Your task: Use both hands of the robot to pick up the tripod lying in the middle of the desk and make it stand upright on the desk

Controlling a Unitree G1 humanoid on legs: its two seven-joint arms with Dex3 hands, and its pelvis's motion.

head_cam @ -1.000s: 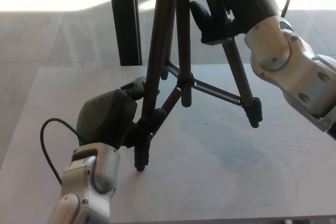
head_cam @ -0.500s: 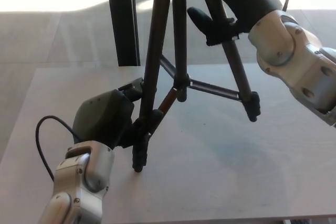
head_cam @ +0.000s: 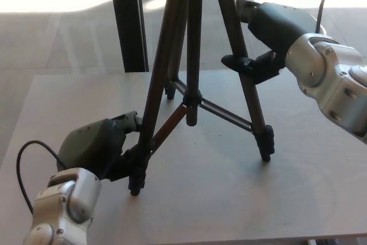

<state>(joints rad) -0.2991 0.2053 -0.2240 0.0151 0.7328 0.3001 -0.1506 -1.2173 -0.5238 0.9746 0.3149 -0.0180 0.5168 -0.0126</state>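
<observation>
Now the tripod (head_cam: 192, 73) stands near-upright on the desk (head_cam: 287, 199), its long axis vertical, with the left hand (head_cam: 94, 147) clasping its near-left leg low down and the right hand (head_cam: 261, 64) open around its right leg higher up.

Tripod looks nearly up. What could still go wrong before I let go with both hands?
1. The left hand sits right at the foot of the near leg; pulling away carelessly could drag that foot and tip the tripod.
2. The right hand presses against the right leg high up, so a sideways withdrawal might push the top over.
3. The back foot stands near the desk's far edge; any slide backward could drop it off.
</observation>
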